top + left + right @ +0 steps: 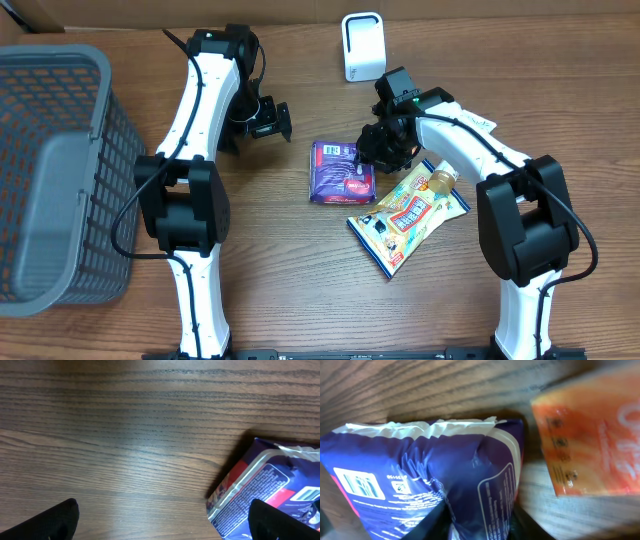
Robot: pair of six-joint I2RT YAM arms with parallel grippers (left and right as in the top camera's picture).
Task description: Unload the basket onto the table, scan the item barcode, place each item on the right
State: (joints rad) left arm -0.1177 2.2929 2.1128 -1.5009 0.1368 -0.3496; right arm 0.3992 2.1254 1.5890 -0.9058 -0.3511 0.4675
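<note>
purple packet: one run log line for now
left gripper: open, holding nothing | right gripper: closing on purple packet | barcode: showing on top | white device: standing apart, untouched

Pack (330, 175) lies left of, perhaps touching, bag (410, 215); scanner (362, 46) behind.

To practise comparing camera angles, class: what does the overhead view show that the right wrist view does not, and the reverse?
Only overhead: the grey basket, the white scanner, the left arm and the right arm. Only right wrist: on the purple packet, the crimped white edge and small print, close up. Both: that packet and the wooden table.
</note>
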